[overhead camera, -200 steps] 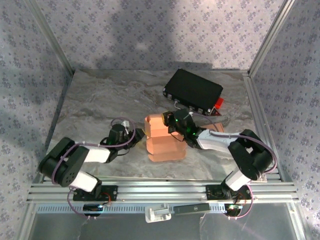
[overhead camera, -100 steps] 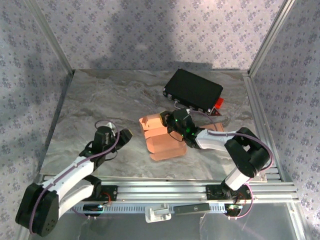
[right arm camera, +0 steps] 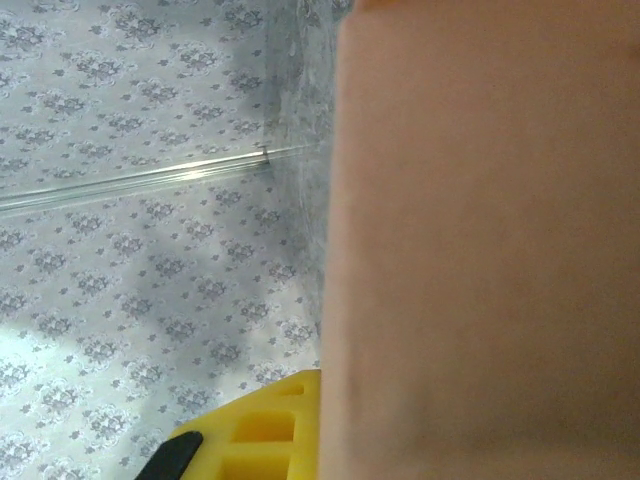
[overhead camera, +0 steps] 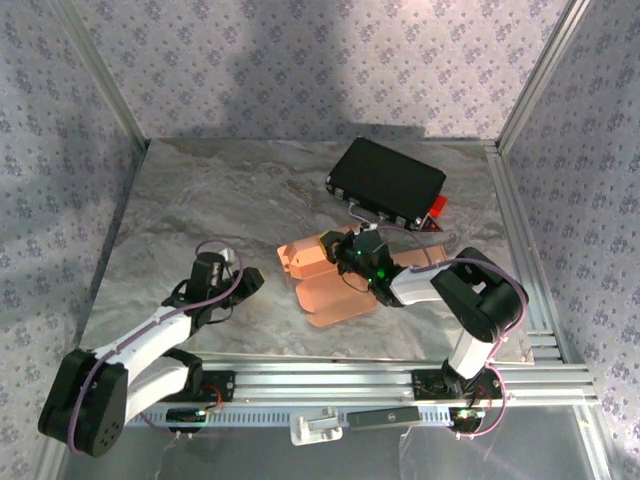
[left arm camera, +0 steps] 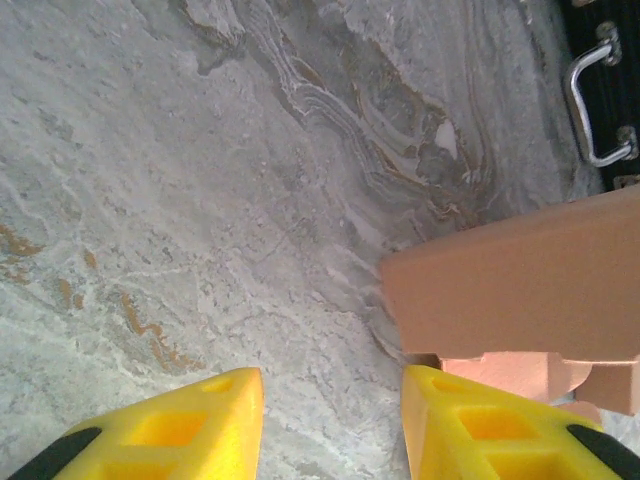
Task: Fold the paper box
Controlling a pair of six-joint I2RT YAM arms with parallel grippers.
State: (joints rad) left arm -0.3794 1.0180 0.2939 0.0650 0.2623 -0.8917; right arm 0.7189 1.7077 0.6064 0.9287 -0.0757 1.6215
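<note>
The salmon paper box point(overhead camera: 325, 285) lies partly folded at the table's middle, its flaps spread toward the left. My right gripper point(overhead camera: 354, 256) sits at the box's back, near its middle, shut on a box wall. In the right wrist view that wall point(right arm camera: 480, 250) stands against one yellow finger point(right arm camera: 260, 435); the other finger is hidden behind it. My left gripper point(overhead camera: 246, 282) hovers left of the box, apart from it. Its yellow fingers point(left arm camera: 215, 430) stand open over bare table, with the box point(left arm camera: 520, 285) just ahead on the right.
A black case point(overhead camera: 387, 180) with a red part point(overhead camera: 436, 208) lies behind the box at the back right; its metal handle point(left arm camera: 598, 100) shows in the left wrist view. Patterned walls and aluminium frame rails point(overhead camera: 300, 380) enclose the marble table point(overhead camera: 200, 200).
My left gripper has pulled back leftward off the box and narrowed slightly. The box has dropped from standing to lying lower and flatter, still in the right gripper's hold.
</note>
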